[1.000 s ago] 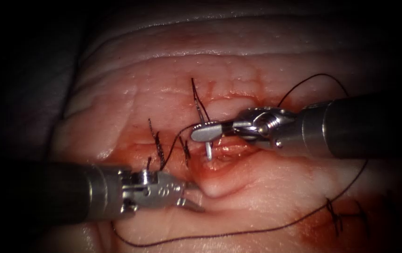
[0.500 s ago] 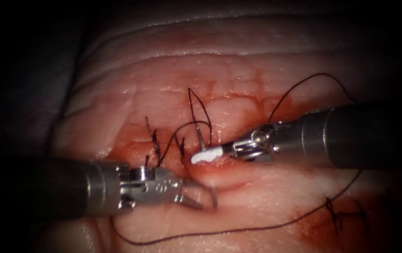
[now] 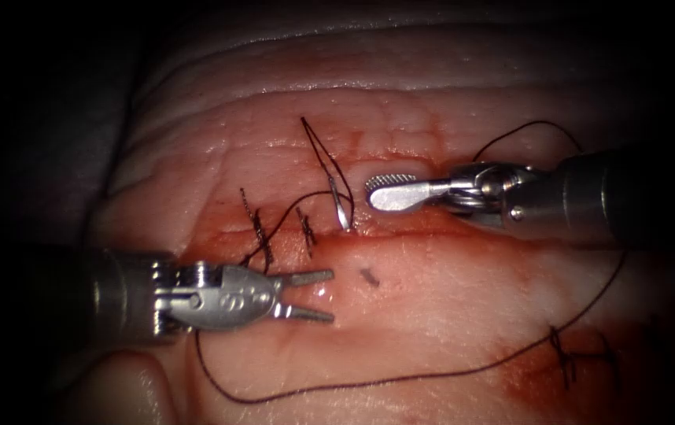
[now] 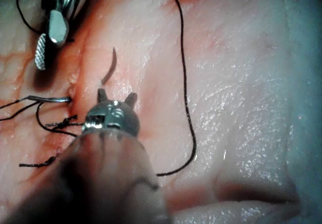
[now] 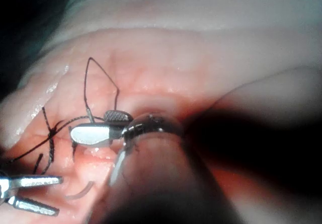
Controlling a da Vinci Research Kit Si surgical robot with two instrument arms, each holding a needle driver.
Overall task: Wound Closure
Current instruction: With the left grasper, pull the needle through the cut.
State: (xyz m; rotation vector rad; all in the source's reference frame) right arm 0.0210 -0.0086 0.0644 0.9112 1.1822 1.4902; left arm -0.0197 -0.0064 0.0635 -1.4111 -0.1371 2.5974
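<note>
**Needle through both lips of the cut, both tools empty**

The curved steel needle (image 3: 342, 209) sits in the pale, wet pork-belly tissue (image 3: 448, 315), across the red horizontal cut (image 3: 400, 236). Its swaged tail end stands up out of the upper lip of the cut, with the dark thread (image 3: 318, 153) rising from it in a narrow loop. A short piece of its tip (image 3: 369, 275) shows out of the lower lip, just below the cut. In the left wrist view the tip (image 4: 109, 69) is seen as a thin curved sliver coming out of the tissue just in front of the left tool's jaws.

The left arm's silver needle driver (image 3: 306, 295) lies below the cut. Its jaws are parted like a narrow fork and hold nothing. The needle tip is near them, a little to the right, not touching.

The right arm's silver needle driver (image 3: 389, 191) lies above the cut, just right of the needle's tail. In the endoscope view one flat jaw with a ribbed face is seen. The right wrist view shows the two jaws (image 5: 103, 128) spread apart, with nothing between them.

The thread runs on in a long loop over the tissue (image 3: 353, 386) below the left tool and up to the right. Finished dark stitches with short cut ends (image 3: 263, 232) cross the cut to the left of the needle. Red fluid (image 3: 510, 260) lies along the cut.
</note>
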